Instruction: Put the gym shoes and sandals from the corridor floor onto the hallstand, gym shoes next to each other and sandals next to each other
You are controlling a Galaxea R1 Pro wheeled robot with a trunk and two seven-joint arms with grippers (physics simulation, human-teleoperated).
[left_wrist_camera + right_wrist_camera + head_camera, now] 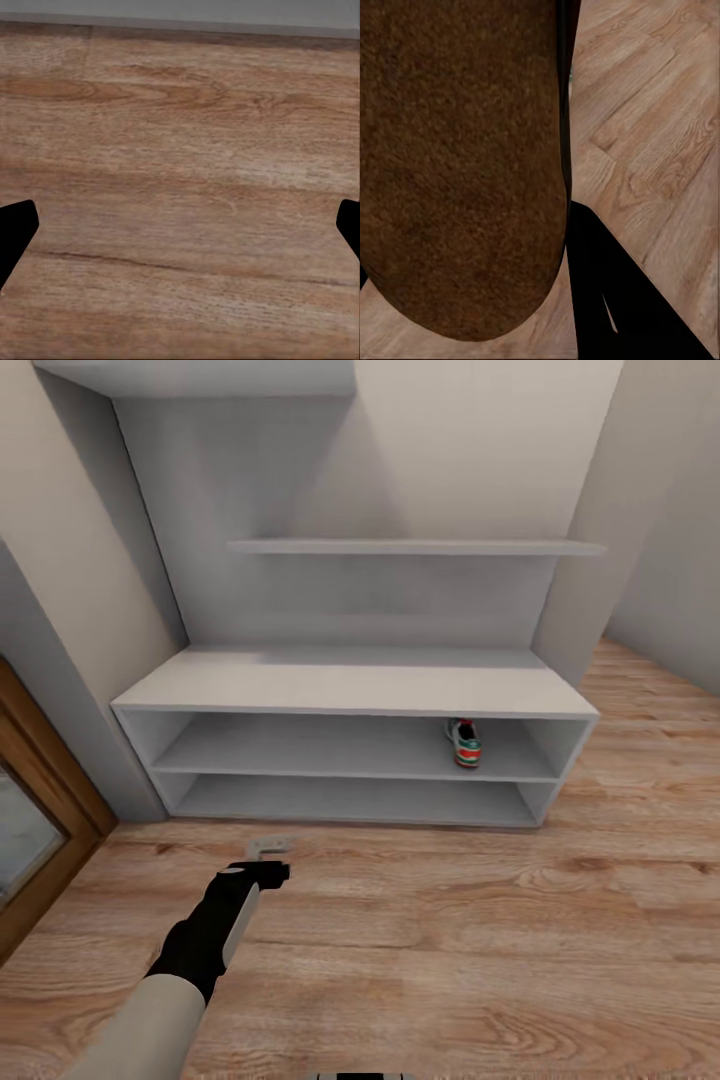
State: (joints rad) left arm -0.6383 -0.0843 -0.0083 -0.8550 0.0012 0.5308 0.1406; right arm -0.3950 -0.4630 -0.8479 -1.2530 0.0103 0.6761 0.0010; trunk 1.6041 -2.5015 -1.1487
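One gym shoe (464,743), white with teal stripes and a red-orange heel, lies on the upper open shelf of the light-grey hallstand (350,685), near its right end. In the right wrist view a dark brown sandal (457,165) looms very close with the corridor floor (660,127) far behind it. My right gripper (556,225) is shut on it, and one black finger (607,300) lies along its edge. My left gripper (270,847) hangs open over bare floor (180,150) in front of the hallstand's left half, its fingertips (15,225) wide apart with nothing between them.
A wood-framed glass door (30,830) stands at the left, beside the hallstand. Floating shelves (410,547) sit on the back panel above the bench top. Wood flooring (480,940) stretches in front and to the right, where a grey wall (670,560) closes the corner.
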